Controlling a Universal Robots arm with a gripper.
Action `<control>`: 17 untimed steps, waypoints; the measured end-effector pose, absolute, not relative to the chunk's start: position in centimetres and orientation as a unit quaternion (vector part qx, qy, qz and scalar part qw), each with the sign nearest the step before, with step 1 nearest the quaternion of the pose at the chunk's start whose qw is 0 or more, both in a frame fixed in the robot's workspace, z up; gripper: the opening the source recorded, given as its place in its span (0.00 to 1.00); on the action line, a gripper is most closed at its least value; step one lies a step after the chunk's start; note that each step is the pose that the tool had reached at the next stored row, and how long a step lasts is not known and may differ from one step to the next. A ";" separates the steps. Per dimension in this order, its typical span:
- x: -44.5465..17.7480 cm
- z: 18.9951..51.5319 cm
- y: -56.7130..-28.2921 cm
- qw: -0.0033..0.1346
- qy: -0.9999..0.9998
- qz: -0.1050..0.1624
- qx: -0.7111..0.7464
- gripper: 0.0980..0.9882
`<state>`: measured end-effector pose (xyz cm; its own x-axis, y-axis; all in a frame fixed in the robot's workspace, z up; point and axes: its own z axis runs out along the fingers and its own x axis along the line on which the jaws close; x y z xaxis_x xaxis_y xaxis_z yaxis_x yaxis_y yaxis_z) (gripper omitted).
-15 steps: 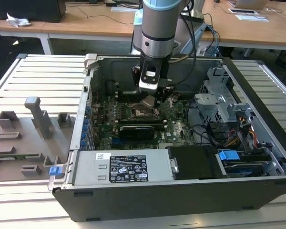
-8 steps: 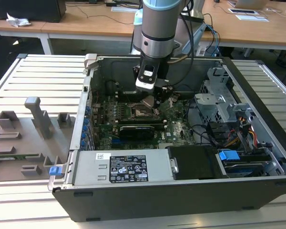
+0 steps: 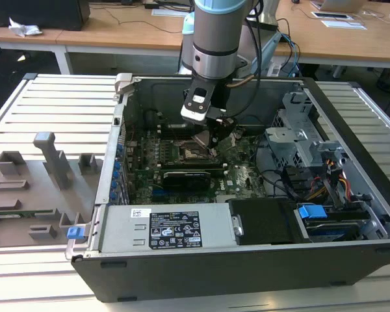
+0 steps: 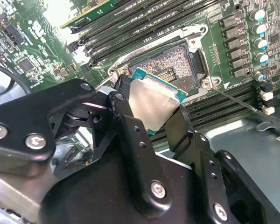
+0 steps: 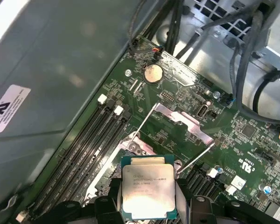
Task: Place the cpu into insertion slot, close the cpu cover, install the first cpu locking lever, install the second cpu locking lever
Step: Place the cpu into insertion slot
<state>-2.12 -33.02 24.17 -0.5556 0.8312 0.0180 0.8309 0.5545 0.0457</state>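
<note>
The gripper [image 4: 151, 112] is clenched on the cpu [image 4: 154, 100], its two black fingers [image 4: 126, 116] pressing opposite edges with the silver lid facing the camera. In the second wrist view the chip hangs close over the insertion slot [image 4: 170, 65], not seated; the slot's contact grid is bare. In the first wrist view the cpu [image 5: 147, 191] sits between the fingers, and beyond it the cpu cover [image 5: 184, 121] is swung open, with two thin lever rods [image 5: 194, 157] standing free beside it.

Long memory slots [image 4: 130, 28] flank the socket on both sides, and a row of blue-topped capacitors [image 4: 259, 28] lines one edge. A coin battery [image 5: 153, 73] and bundled black cables [image 5: 242, 60] lie further off.

In the exterior view the arm reaches down into the open computer case [image 3: 117, 169]. From the insertion slot [image 3: 187, 153], a long black card [image 3: 188, 177] lies near at 6 o'clock, the power supply [image 3: 169, 227] further on at 6, the drive cage [image 3: 299, 136] at 3, and grey fixtures [image 3: 45, 169] at 9, outside the case on the table [image 3: 52, 97].
</note>
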 end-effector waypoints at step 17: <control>-2.1 24.2 -33.0 0.005 0.830 0.024 0.558 0.50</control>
